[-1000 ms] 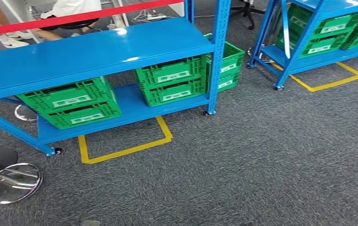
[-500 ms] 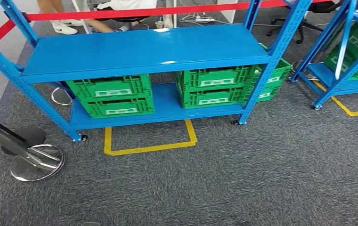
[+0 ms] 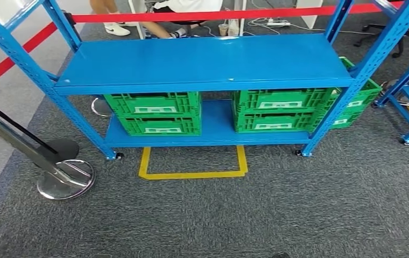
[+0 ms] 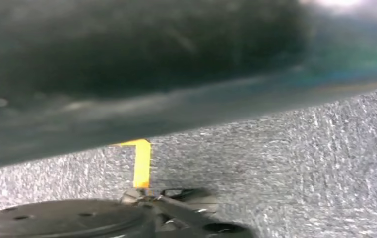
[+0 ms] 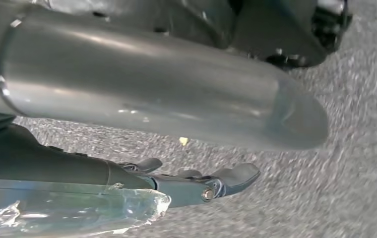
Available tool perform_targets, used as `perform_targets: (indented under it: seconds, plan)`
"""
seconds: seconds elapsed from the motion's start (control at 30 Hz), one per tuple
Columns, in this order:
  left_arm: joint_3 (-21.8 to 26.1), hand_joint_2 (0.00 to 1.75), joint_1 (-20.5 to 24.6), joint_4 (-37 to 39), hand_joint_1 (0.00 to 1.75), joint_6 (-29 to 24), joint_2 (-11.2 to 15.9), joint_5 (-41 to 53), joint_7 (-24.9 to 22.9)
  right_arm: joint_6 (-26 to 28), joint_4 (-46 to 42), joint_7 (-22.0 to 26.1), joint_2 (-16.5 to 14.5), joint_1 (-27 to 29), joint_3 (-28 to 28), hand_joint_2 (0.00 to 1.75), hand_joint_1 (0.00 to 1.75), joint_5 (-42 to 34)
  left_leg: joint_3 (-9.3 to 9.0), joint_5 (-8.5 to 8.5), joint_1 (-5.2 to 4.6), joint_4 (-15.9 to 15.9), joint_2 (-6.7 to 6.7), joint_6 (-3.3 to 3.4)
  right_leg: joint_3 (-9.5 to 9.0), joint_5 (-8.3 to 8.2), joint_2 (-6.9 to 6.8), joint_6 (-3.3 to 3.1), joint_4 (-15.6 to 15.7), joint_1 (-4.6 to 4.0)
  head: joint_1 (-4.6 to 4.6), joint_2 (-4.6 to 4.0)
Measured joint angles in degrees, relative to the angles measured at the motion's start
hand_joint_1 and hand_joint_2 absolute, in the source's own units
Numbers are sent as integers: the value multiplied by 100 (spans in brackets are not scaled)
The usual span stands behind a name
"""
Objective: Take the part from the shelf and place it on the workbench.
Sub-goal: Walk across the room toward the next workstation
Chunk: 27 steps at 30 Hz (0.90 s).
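Robot faces shelf (image 3: 202, 64), crates (image 3: 156, 113) on lower level. Fits pre-pick or post-drop. Right hand (image 5: 201, 183) fingers straight, clear plastic (image 5: 77, 208) alongside, so hold unclear. Left hand's state can't be told.

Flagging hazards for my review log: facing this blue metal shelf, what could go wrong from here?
The chrome-based barrier post stands close beside the blue metal shelf; a step could clip it. The green plastic crates sit tight under the upper board, so a reach inside may strike it.
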<state>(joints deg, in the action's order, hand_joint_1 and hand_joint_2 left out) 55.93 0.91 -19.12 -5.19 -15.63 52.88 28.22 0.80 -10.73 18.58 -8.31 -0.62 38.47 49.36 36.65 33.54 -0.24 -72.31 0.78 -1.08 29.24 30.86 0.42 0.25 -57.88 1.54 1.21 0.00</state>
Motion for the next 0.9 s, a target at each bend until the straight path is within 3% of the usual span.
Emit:
perform_targets:
  seconds: [0.07,0.1,0.2,0.23,0.27,0.3,0.37,0.43,0.5,0.57,0.6,0.63,0.73,0.77,0.83,0.9]
  plan:
    - [6,0,-29,-4,0,8,0,8,-1,3,0,0,-1,12,1,0,0,-5,299,221,25,-145,-20,-18,-177,143,-47,12,38,8,1,0]
    - [11,0,-46,-5,0,10,0,10,-2,2,0,0,-2,16,2,0,0,-7,329,166,29,13,-22,-10,-285,217,-63,18,64,10,1,0]
    - [31,0,-67,-8,0,12,0,10,-2,0,0,1,-2,9,5,0,0,-9,160,-559,3,931,-91,71,-617,416,-89,45,158,1,3,0]
    - [35,0,-64,-12,0,12,-2,10,-4,-1,-2,0,-2,-5,7,0,0,-10,94,-695,-12,1130,-121,99,-722,501,-92,73,211,-10,1,0]
    - [36,0,-55,-21,0,12,-4,10,-5,-1,-6,2,-2,-21,9,0,0,-11,37,-723,-24,1247,-133,127,-851,526,-93,115,234,-23,3,0]
    - [37,0,-37,-33,0,12,-8,10,-6,-1,-10,4,-2,-49,10,0,0,-12,-23,-643,-29,1282,-119,154,-954,514,-96,166,239,-31,1,0]
    - [38,0,2,-60,0,12,-17,10,-8,-3,-17,8,-2,-112,13,0,0,-13,-200,-675,-11,1384,-79,250,-1018,410,-93,240,40,-28,-14,-2]
    - [39,0,22,-70,0,12,-29,10,-10,-4,-16,7,-2,-146,13,0,0,-13,-368,-702,-8,1428,-64,349,-664,442,-66,251,-585,-27,-56,-3]
    - [41,0,9,-71,0,12,-40,10,-11,-12,-15,7,-2,-122,17,0,0,-25,-487,-605,-33,1426,-49,390,-104,782,-54,249,-1277,-39,-89,-2]
    - [46,0,-26,-73,0,16,-46,15,-11,-31,-14,11,-2,-56,38,0,0,-69,-615,-480,-54,1426,-9,396,322,1227,-53,252,-1454,-57,-94,-2]
    - [51,0,-45,-77,0,19,-48,23,-11,-44,-13,14,-2,-24,56,0,0,-102,-694,-410,-62,1425,10,394,445,1298,-52,241,-1325,-69,-95,-2]
    - [56,0,-61,-80,0,22,-50,33,-11,-52,-12,16,-2,-3,77,0,0,-136,-781,-335,-71,1425,22,388,518,1184,-51,219,-1085,-85,-96,-2]
    - [78,0,-86,-95,0,35,-65,63,-14,-68,-10,9,1,36,161,0,0,-235,-995,-107,-89,1422,36,345,532,45,-45,76,-369,-148,-73,-2]
    - [87,0,-89,-105,0,42,-71,72,-16,-70,-9,2,2,43,192,0,0,-266,-1055,-62,-89,1432,40,315,493,-189,-39,36,-268,-163,-61,-2]
    - [107,0,-78,-133,0,51,-72,87,-20,-69,-9,-11,-2,36,244,0,0,-315,-1091,-106,-95,1332,46,248,366,-163,-24,-2,-160,-152,-57,-2]
    - [126,0,-66,-167,0,57,-69,102,-22,-57,-10,-23,-9,23,297,0,0,-354,-864,-313,-98,867,23,164,174,-102,-16,-39,-36,-105,-32,-1]
